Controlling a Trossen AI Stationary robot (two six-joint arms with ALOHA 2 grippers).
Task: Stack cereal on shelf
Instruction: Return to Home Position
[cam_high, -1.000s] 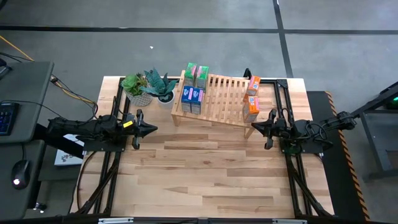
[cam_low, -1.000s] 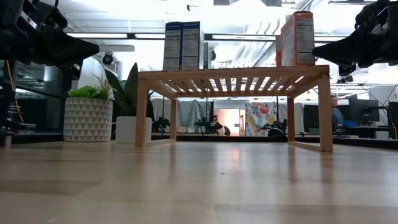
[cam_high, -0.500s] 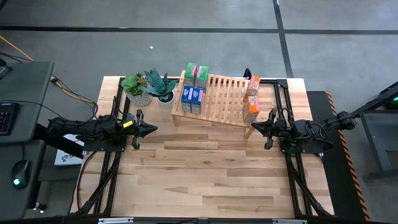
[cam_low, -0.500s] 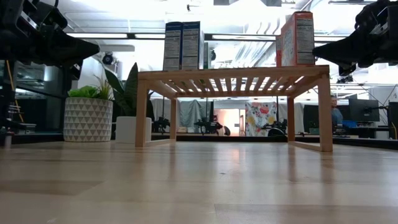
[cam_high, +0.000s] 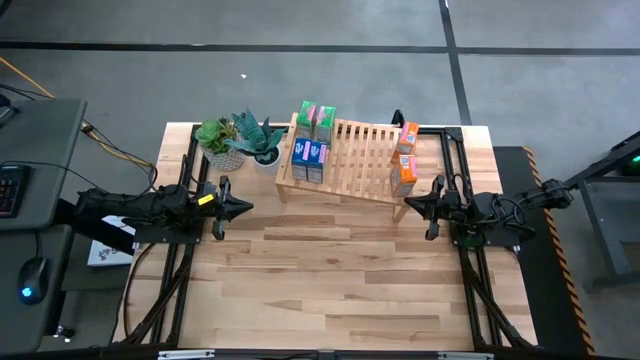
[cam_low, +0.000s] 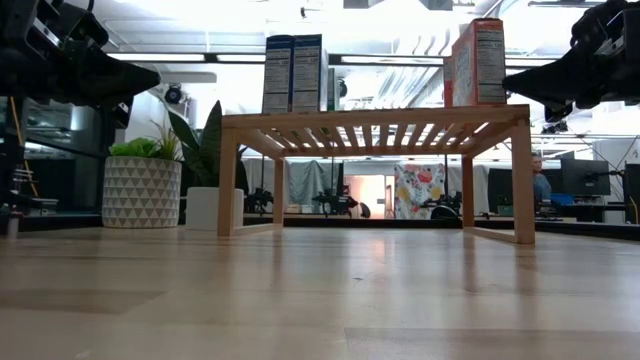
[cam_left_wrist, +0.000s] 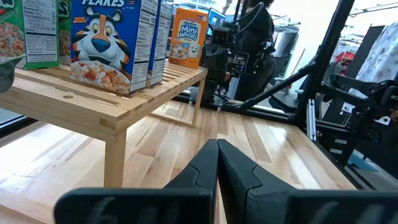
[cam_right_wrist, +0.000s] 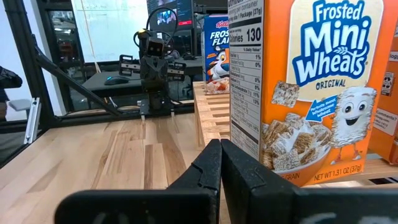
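The light wood shelf (cam_high: 352, 160) stands on its short legs at the table's far middle. Two green boxes (cam_high: 315, 119) and two blue boxes (cam_high: 309, 160) stand upright on its left end, two orange boxes (cam_high: 404, 158) on its right end. My left gripper (cam_high: 247, 208) is shut and empty, in front of the shelf's left end. My right gripper (cam_high: 408, 204) is shut and empty, just in front of the shelf's right end. The blue boxes (cam_left_wrist: 112, 40) show in the left wrist view, an orange box (cam_right_wrist: 311, 93) in the right wrist view.
Two potted plants (cam_high: 238, 140) stand on the table left of the shelf. The wood-plank tabletop (cam_high: 330, 280) stretches toward the near edge. A desk with a keyboard and mouse (cam_high: 30, 200) stands beyond the table's left edge.
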